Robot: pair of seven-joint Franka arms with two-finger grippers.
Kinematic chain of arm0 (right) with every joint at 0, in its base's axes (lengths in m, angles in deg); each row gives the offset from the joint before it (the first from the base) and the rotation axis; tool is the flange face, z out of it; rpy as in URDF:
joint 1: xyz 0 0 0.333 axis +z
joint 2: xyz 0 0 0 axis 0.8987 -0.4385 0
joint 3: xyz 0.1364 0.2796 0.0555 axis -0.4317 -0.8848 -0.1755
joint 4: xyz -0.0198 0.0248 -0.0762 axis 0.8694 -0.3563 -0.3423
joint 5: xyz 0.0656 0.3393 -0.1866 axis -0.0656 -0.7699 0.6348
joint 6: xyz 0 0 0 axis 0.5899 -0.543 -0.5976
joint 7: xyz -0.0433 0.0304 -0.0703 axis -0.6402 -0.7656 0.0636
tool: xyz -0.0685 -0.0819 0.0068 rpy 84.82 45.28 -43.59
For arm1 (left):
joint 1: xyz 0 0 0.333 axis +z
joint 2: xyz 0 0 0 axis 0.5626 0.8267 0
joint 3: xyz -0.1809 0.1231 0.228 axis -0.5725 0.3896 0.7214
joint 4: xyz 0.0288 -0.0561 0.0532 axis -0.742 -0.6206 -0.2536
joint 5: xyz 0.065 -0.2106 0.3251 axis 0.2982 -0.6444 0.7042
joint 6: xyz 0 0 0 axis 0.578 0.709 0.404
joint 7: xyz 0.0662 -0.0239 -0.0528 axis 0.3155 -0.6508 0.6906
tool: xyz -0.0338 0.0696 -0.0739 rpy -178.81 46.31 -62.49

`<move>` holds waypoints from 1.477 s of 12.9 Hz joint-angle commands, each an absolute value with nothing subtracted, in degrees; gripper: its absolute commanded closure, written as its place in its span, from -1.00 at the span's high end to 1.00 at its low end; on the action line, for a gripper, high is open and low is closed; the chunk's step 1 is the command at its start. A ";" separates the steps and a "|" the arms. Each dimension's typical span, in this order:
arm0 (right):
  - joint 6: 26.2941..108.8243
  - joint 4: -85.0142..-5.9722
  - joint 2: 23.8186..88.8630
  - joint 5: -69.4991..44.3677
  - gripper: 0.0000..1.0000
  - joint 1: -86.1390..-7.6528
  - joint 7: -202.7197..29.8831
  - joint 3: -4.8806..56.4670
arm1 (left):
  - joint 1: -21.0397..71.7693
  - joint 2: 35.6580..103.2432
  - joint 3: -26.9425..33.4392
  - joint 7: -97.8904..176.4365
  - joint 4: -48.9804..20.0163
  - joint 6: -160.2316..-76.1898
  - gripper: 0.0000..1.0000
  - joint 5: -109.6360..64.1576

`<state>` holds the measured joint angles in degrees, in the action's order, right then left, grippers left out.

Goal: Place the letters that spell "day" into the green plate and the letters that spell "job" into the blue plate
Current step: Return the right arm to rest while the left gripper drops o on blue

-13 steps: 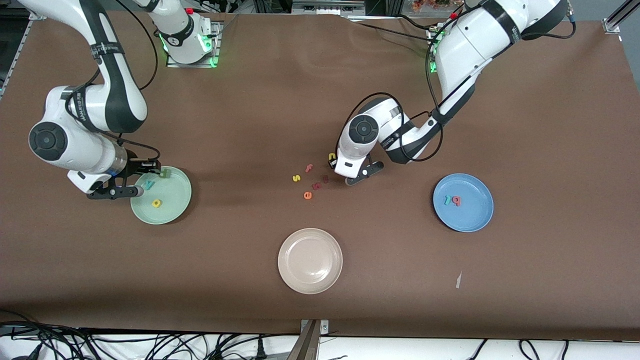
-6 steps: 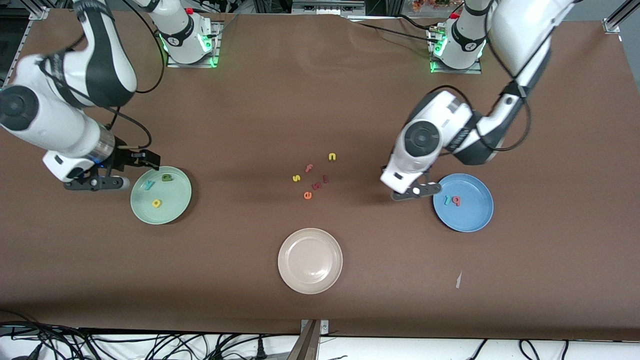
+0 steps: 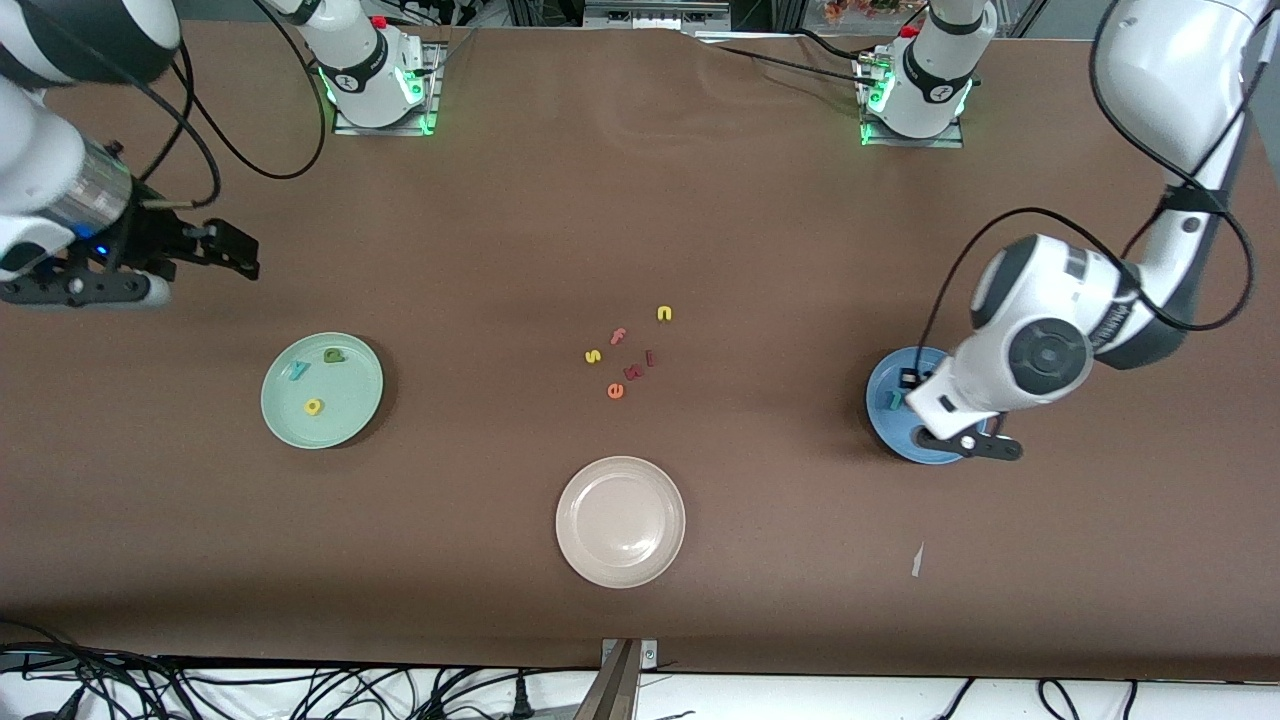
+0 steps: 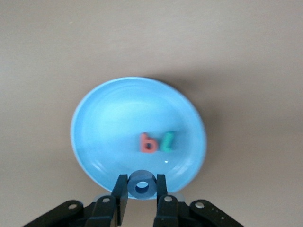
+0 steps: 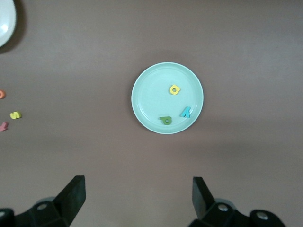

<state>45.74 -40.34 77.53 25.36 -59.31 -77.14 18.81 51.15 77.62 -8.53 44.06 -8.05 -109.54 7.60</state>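
The blue o (image 4: 142,185) sat pinched between the fingers of the left gripper (image 4: 142,191), held up over the rim of the blue plate (image 3: 886,436) at the edge farthest from the front camera. Under that gripper, inside the plate, the pink b (image 4: 147,143) and the teal j (image 4: 167,142) lay side by side, just apart from each other, with bare plate floor all round them. Open bench (image 3: 780,560) spread nearer the camera than the plate, carrying only the beige plate (image 3: 620,521), which stood well apart from the gripper toward the middle. The left arm came from its base, looped out past the bench's end and bent back, its wrist pointing down over the plate.

Toward the middle lay the loose letters: the orange e (image 3: 615,391), the yellow s (image 3: 593,355), the salmon f (image 3: 618,336) and the yellow n (image 3: 664,313), all well away from both grippers.

The green plate (image 3: 350,420) held the yellow a (image 3: 314,406), the teal y (image 3: 298,371) and the olive d (image 3: 333,354), each apart from the others. The right gripper (image 3: 150,270) hung high over bare bench off that plate's rim, near the bench's edge, its fingers (image 5: 75,191) spread wide and holding nothing.
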 commanded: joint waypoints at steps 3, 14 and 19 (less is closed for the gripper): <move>41.59 -35.60 76.38 24.72 1.00 -58.99 -77.17 18.76 | 57.71 86.36 -8.66 40.20 -7.40 -114.42 -0.92 8.66; 41.76 -34.71 75.94 25.07 1.00 -58.46 -77.26 18.85 | 58.15 76.55 -12.35 40.38 -5.92 -109.42 1.00 7.70; 41.76 -34.71 75.94 24.98 1.00 -58.54 -77.34 18.85 | 58.15 70.64 -17.98 40.38 9.86 -88.81 1.00 3.33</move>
